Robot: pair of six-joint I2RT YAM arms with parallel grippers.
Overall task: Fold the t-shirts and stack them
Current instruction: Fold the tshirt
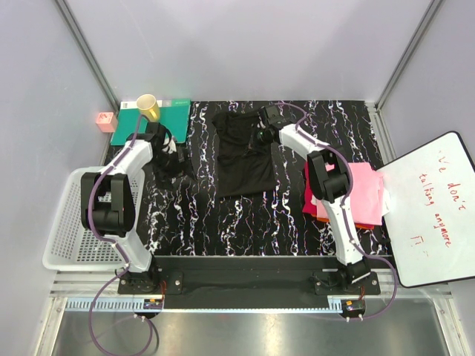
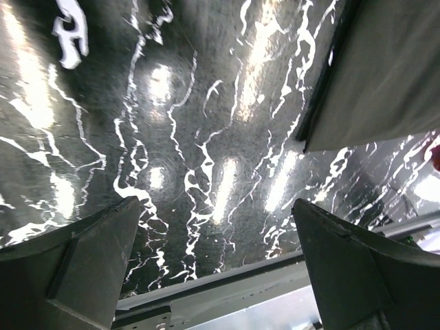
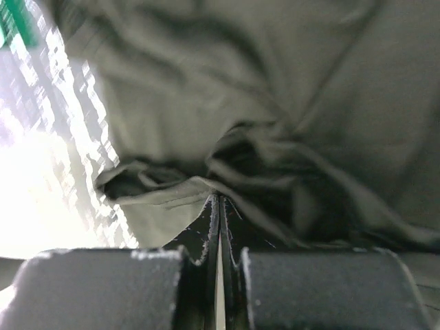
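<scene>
A black t-shirt (image 1: 241,152) lies crumpled on the marbled black table, lettering hidden. My right gripper (image 1: 261,132) is near its middle. In the right wrist view the gripper (image 3: 220,198) is shut, pinching a fold of the dark cloth (image 3: 275,103). My left gripper (image 1: 172,167) hovers left of the shirt; in the left wrist view it (image 2: 214,203) is open and empty above the bare table, the shirt's edge (image 2: 385,69) at upper right. A folded stack with the pink shirt (image 1: 356,189) on top, red and orange edges below, sits at the right.
A white basket (image 1: 70,230) hangs off the left edge. A green mat (image 1: 172,115) with a yellow cup (image 1: 148,107) lies at the back left, with a pink block (image 1: 105,121) beside it. A whiteboard (image 1: 430,211) leans at the right.
</scene>
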